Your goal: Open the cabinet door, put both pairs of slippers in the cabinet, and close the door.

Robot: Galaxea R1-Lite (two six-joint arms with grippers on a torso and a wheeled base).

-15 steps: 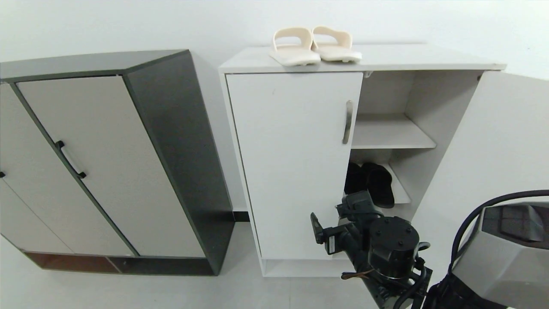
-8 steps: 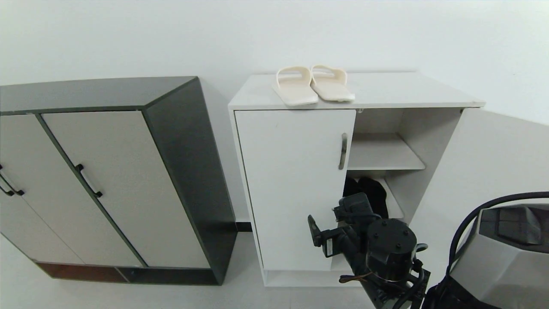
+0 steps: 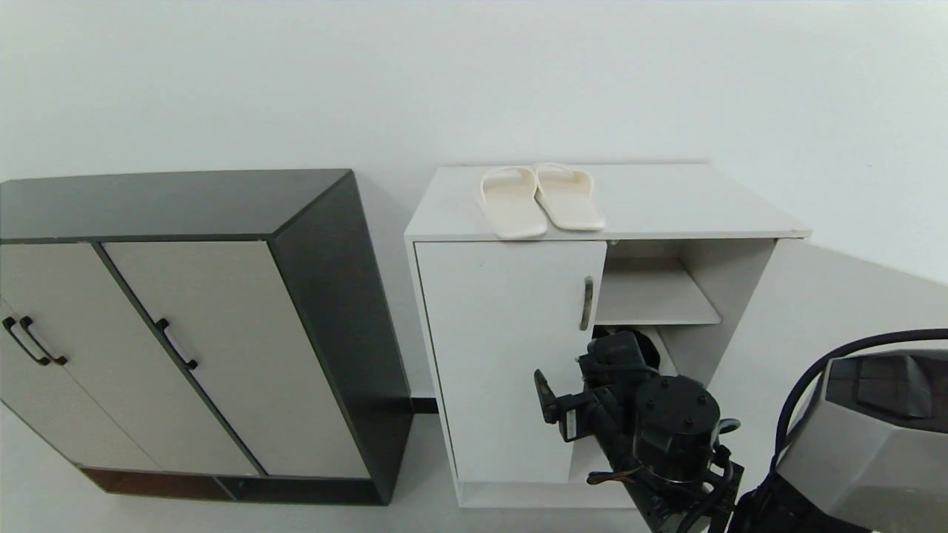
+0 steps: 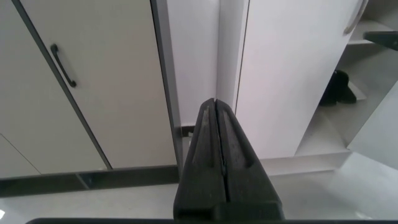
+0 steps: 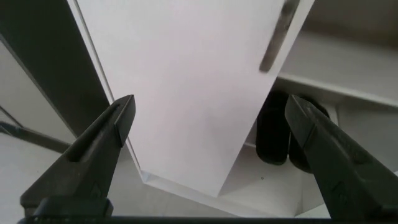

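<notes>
Cream slippers (image 3: pixel 541 198) lie side by side atop the cabinet (image 3: pixel 503 348), upper centre, lengthwise front-to-back, toes toward the wall. Left tool (image 4: pixel 216 106) pressed together; right tool (image 5: pixel 210 107) spread.

Black slippers (image 5: pixel 273 134) inside the white cabinet (image 3: pixel 666 211) are partly hidden behind its closed door (image 3: pixel 511 355). The dark cabinet (image 3: pixel 185 333) is cut off at the head view's left edge.

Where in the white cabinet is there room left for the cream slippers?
The upper shelf, right of the closed door, is bare. The lower shelf is crowded by the black slippers. The cabinet top right of the cream slippers is free too.
</notes>
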